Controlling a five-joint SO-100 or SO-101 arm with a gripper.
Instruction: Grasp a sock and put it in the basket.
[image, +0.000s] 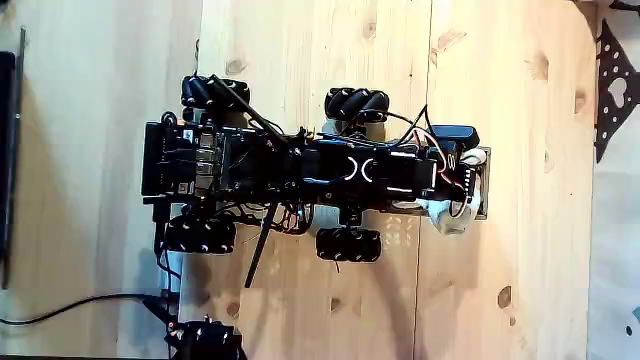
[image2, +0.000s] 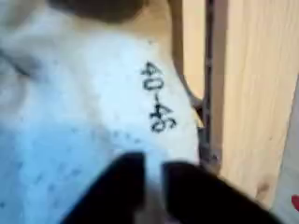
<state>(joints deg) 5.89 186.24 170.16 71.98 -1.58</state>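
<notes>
The sock (image2: 84, 103) is pale whitish fabric printed "40-46" and lies close under the wrist camera. My gripper (image2: 154, 191) comes in from the bottom edge as two dark fingers, close together, with a strip of sock fabric pinched between them. In the fixed view the arm reaches right from the wheeled robot, and the gripper (image: 455, 200) hangs over the basket (image: 485, 190), whose dark rim shows at the arm's tip. A whitish lump of sock (image: 447, 218) bulges out below the gripper. The basket's dark wall (image2: 209, 93) runs vertically just right of the sock.
The robot base (image: 200, 165) with its black roller wheels (image: 348, 243) stands on pale wooden boards. A black cable (image: 70, 305) trails off at the lower left. A dark patterned object (image: 615, 90) sits at the right edge. Bare wood (image2: 257, 103) lies right of the basket.
</notes>
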